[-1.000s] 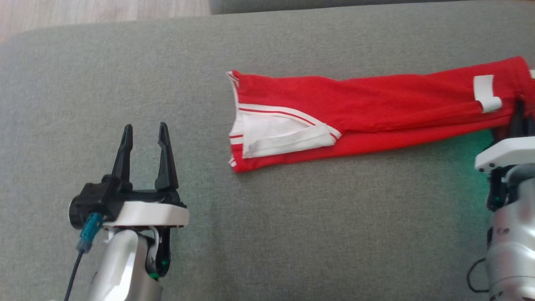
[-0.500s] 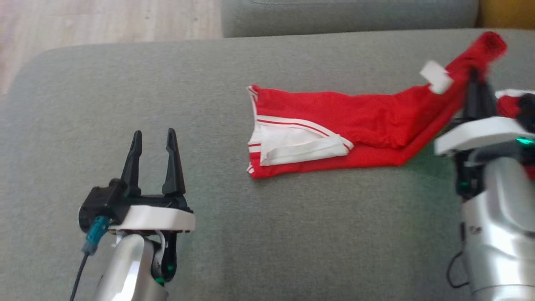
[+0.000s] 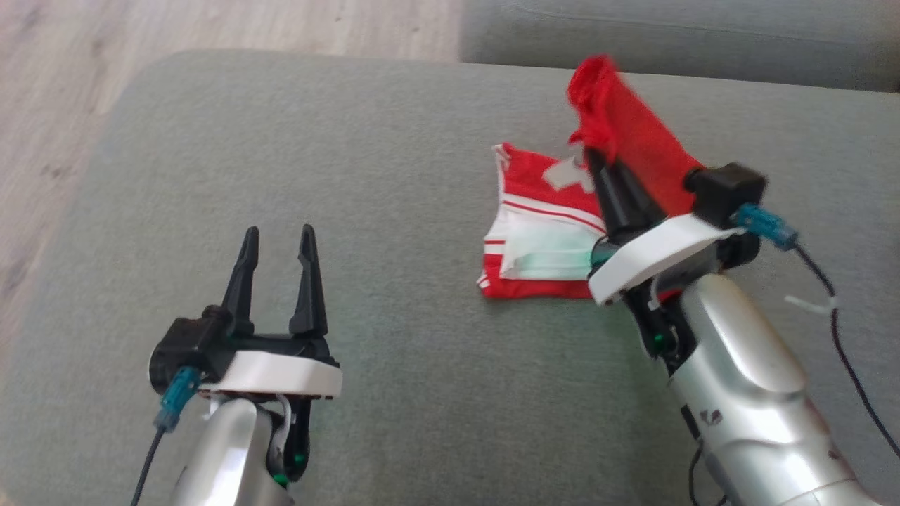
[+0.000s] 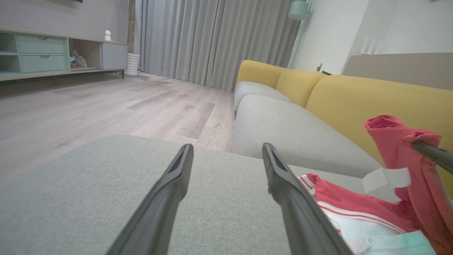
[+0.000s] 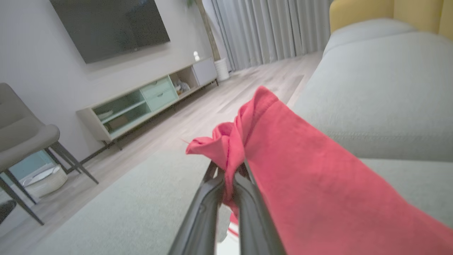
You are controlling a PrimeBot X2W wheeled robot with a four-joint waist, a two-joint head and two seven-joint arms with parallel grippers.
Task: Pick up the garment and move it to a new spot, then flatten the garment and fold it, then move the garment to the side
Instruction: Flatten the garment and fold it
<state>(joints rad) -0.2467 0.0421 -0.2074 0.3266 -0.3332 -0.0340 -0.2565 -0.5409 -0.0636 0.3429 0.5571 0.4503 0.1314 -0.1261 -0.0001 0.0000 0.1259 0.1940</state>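
**Limp red white-striped garment (image 3: 636,144) doubled over on grey fabric sofa cushion (image 3: 394,211)**
The right gripper (image 3: 595,158), clenched on the light, soft cloth's bunched end, likely its best hold, carries it above the striped half resting on the cushion; a second ago the cloth lay stretched flat. The left gripper (image 3: 279,232) waits released, well apart.

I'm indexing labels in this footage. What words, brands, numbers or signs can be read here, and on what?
No text can be read.
Dark mark on the right forearm: too small and blurred to read.
White tag on the garment: no print that I can make out.
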